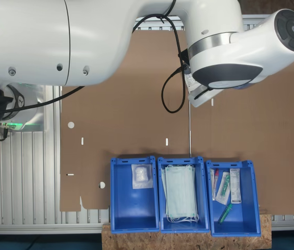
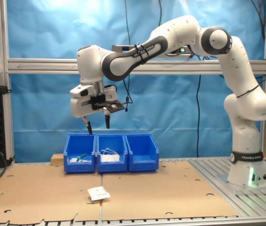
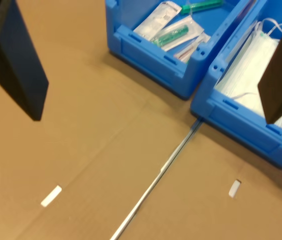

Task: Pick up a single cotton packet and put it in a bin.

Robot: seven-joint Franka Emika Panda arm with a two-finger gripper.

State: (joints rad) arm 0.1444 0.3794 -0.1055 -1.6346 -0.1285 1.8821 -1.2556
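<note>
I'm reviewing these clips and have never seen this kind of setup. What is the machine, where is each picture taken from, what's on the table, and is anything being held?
The machine is a single white robot arm with a two-fingered gripper at its end. The first exterior view looks straight down from above; the second exterior view looks across the table from the front; the wrist view comes from a camera on the arm, looking down past the dark fingers. On the cardboard sheet stand three blue bins in a row. One holds face masks, one holds long narrow packets, and one holds a cotton packet. A second packet lies loose on the cardboard in the second exterior view. The gripper hangs open above the bins, holding nothing.
</note>
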